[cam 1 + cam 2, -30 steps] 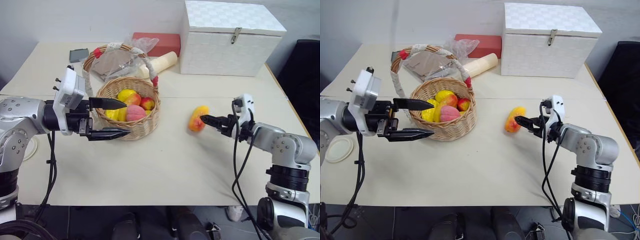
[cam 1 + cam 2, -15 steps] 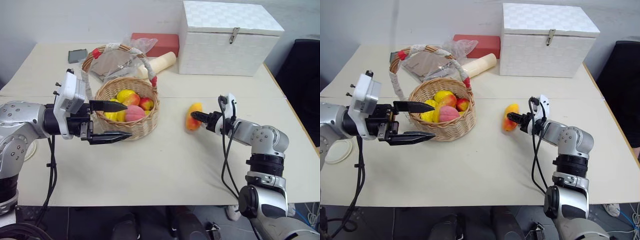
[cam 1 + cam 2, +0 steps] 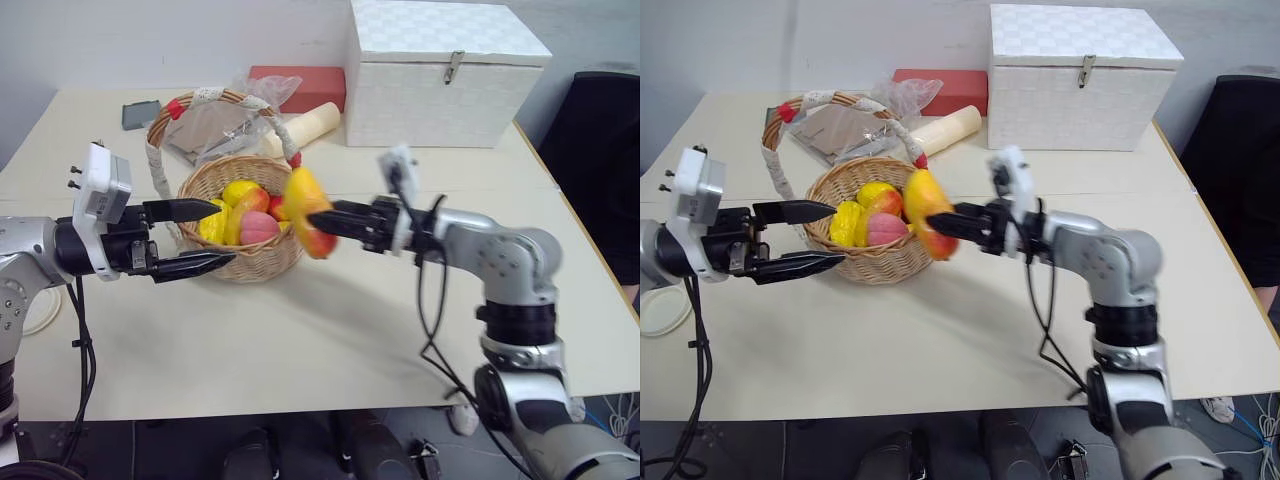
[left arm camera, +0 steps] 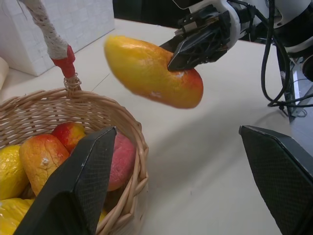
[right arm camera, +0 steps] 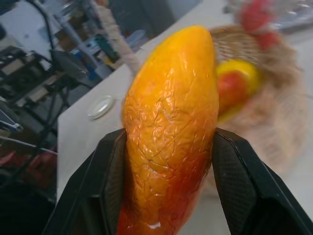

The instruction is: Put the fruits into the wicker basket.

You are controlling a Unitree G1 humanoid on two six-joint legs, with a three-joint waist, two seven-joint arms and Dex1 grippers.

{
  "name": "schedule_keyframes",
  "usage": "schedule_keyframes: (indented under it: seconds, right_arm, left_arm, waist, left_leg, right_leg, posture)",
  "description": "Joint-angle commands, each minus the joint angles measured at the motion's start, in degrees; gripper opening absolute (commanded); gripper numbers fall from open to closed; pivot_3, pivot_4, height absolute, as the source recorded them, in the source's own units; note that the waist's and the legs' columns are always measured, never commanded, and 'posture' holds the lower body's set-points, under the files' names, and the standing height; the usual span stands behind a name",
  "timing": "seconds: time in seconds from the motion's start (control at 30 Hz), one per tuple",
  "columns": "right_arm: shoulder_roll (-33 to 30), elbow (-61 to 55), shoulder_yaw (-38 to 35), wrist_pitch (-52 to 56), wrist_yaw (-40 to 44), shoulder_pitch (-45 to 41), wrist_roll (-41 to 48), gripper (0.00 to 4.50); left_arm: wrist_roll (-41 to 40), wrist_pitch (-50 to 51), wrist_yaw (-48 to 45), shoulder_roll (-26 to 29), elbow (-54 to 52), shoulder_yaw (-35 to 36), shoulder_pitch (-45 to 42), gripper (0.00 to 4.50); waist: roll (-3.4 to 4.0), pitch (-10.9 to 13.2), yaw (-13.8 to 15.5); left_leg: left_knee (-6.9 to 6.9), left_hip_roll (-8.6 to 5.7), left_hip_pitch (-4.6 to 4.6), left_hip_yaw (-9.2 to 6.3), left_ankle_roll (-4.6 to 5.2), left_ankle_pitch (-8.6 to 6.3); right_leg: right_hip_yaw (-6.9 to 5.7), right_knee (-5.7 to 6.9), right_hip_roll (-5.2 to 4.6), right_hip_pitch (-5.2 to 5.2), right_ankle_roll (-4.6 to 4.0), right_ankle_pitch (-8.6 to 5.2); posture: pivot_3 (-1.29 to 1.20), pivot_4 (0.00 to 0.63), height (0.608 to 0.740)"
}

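Note:
My right gripper point(image 3: 322, 222) is shut on a long yellow-red mango point(image 3: 307, 212), gripped at its red end point(image 5: 168, 139). The mango hangs in the air at the right rim of the wicker basket point(image 3: 250, 265), clear of the table. Inside the basket lie several fruits, among them a yellow one point(image 3: 243, 190) and a pink-red peach point(image 3: 258, 228). The arched handle point(image 3: 215, 97) with lace and red bands rises behind them. My left gripper point(image 3: 222, 233) stands open at the basket's left side, its upper finger over the rim point(image 4: 132, 122), holding nothing.
A white lidded box point(image 3: 440, 60) stands at the back right, with a red box point(image 3: 300, 85), a cream roll point(image 3: 300, 128) and a crumpled plastic bag point(image 3: 235, 110) behind the basket. A white disc point(image 3: 40, 310) lies by the table's left edge.
The right gripper closed on the mango, lifted it off the table and carried it left to the basket's rim. The left gripper drew back slightly to the left, still open.

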Motion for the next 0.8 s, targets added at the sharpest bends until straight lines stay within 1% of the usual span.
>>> schedule_keyframes:
  seconds: [0.03, 0.1, 0.2, 0.27, 0.3, 0.4, 0.43, 0.53, 0.6, 0.7, 0.77, 0.8]
  right_arm:
    - [3.7, 6.3, 2.6, -5.1, -1.8, -5.4, -3.9, 2.14]
    - [6.5, 13.4, 3.3, -9.0, -3.7, -9.3, -7.2, 2.14]
    - [9.8, 22.5, 3.0, -13.6, -4.0, -14.5, -9.8, 2.14]
    - [11.0, 26.3, 3.0, -15.2, -4.0, -16.3, -11.3, 2.86]
    - [11.5, 27.5, 3.0, -15.6, -4.0, -16.9, -11.8, 3.11]
    - [11.9, 26.7, 2.7, -16.5, -3.2, -17.6, -12.1, 4.2]
    - [11.8, 25.7, 2.3, -15.8, -3.1, -17.7, -11.6, 4.48]
    - [8.9, 16.8, 0.8, -12.3, -1.5, -15.4, -8.4, 4.48]
    - [4.8, 7.6, -0.5, -8.8, -0.1, -11.6, -5.3, 4.48]
    - [-0.4, -2.0, -2.7, -4.8, 0.6, -5.9, -1.4, 4.48]
    - [-5.1, -6.1, -0.9, -8.1, 1.4, -1.4, -4.8, 4.48]
    - [-6.3, -6.7, 0.0, -10.7, 0.8, 0.1, -7.2, 4.48]
  left_arm:
    - [-0.7, -0.4, 0.0, 1.4, -0.7, 2.5, -0.5, 4.21]
    - [-0.7, -0.6, 0.2, 1.6, -1.0, 2.7, -0.3, 4.21]
    - [-0.9, -0.7, 0.8, 1.3, -1.8, 3.0, -0.1, 4.21]
    - [-1.1, -0.6, 1.3, 1.0, -2.4, 3.1, 0.2, 4.21]
    - [-1.2, -0.7, 1.4, 0.9, -2.7, 3.3, 0.5, 4.21]
    - [-1.5, -0.6, 2.1, 0.7, -3.9, 3.7, 1.5, 4.21]
    - [-1.6, -0.5, 2.3, 0.7, -4.0, 3.8, 1.7, 4.21]
    - [-1.7, -0.6, 2.7, 0.7, -3.7, 4.1, 1.8, 4.21]
    - [-1.7, -0.8, 3.0, 0.5, -3.3, 3.3, 1.0, 4.21]
    - [-1.6, -1.1, 3.1, 0.2, -2.9, 2.1, -0.4, 4.21]
    - [-1.5, -1.1, 3.6, -0.2, -2.5, 0.8, -2.3, 4.21]
    - [-1.4, -1.1, 3.8, -0.5, -2.2, 0.2, -3.4, 4.21]
  waist:
    - [-0.02, 0.0, 0.0]
    - [-0.03, 0.0, 0.0]
    - [-0.03, 0.0, -0.1]
    - [-0.03, 0.0, 0.0]
    - [-0.03, 0.0, -0.1]
    - [-0.03, 0.0, 0.0]
    - [-0.04, 0.0, 0.0]
    - [-0.03, 0.0, 0.0]
    - [-0.03, 0.0, 0.1]
    - [-0.06, 0.0, 0.7]
    - [-0.08, 0.0, 1.3]
    - [-0.07, 0.0, 1.3]
  left_leg:
    - [-0.01, 0.0, -0.01, -0.03, 0.0, 0.0]
    - [-0.01, 0.0, -0.03, -0.04, 0.0, -0.02]
    - [0.0, -0.03, -0.13, -0.01, 0.04, -0.04]
    - [-0.02, -0.03, -0.23, -0.04, 0.05, -0.05]
    - [-0.02, -0.02, -0.26, -0.06, 0.05, -0.05]
    - [0.0, 0.0, -0.55, -0.13, 0.03, -0.06]
    - [0.03, -0.01, -0.77, -0.13, 0.03, -0.05]
    - [0.06, -0.01, -0.97, -0.12, 0.0, -0.04]
    - [0.04, 0.01, -0.99, -0.17, -0.01, -0.03]
    - [0.08, -0.01, -1.01, -0.23, -0.01, -0.03]
    - [0.11, -0.03, -1.0, -0.23, 0.01, -0.03]
    - [0.12, -0.06, -0.98, -0.21, 0.03, -0.01]
  right_leg:
    - [-0.03, -0.02, -0.01, -0.01, -0.01, 0.0]
    - [-0.05, -0.06, -0.04, 0.0, -0.04, -0.02]
    - [-0.05, -0.12, -0.09, -0.06, -0.04, -0.02]
    - [-0.09, -0.17, -0.11, -0.12, -0.04, -0.02]
    - [-0.1, -0.2, -0.1, -0.14, -0.04, -0.02]
    - [-0.16, -0.24, -0.13, -0.38, -0.04, -0.02]
    - [-0.17, -0.19, -0.15, -0.6, -0.04, -0.02]
    - [-0.16, 0.0, -0.16, -0.86, -0.04, -0.02]
    - [-0.2, -0.04, -0.16, -0.88, -0.07, -0.04]
    - [-0.27, -0.1, -0.19, -0.83, -0.07, -0.04]
    - [-0.26, -0.07, -0.19, -0.82, -0.06, -0.04]
    - [-0.25, -0.04, -0.18, -0.81, -0.06, -0.04]
  posture:
    - [0.0, 0.15, 0.74]
    - [0.0, 0.15, 0.74]
    - [0.0, 0.15, 0.74]
    - [0.0, 0.15, 0.74]
    - [0.0, 0.15, 0.74]
    - [0.0, 0.15, 0.74]
    - [0.0, 0.15, 0.74]
    - [0.0, 0.15, 0.74]
    - [0.0, 0.15, 0.74]
    - [0.0, 0.15, 0.74]
    - [0.0, 0.15, 0.74]
    - [0.0, 0.15, 0.74]
